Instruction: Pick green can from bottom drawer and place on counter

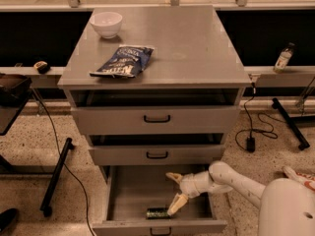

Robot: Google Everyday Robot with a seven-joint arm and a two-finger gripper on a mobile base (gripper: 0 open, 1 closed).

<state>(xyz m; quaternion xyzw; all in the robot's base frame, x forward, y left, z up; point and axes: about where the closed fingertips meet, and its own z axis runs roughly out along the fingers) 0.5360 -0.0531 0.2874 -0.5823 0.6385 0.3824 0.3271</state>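
The bottom drawer point(123, 191) is pulled open. The green can point(157, 213) lies on its side on the drawer floor near the front wall. My gripper point(175, 191) is inside the drawer, open, with one finger pointing up-left and the other point(177, 204) pointing down, its tip just right of the can. It holds nothing. The counter point(192, 38) is the grey top of the cabinet above.
A blue chip bag point(123, 61) and a white bowl point(107, 23) sit on the counter's left part. The two upper drawers point(156, 118) stick out slightly. A small bottle point(283, 58) stands on a ledge at right. Cables and a stand leg lie on the floor.
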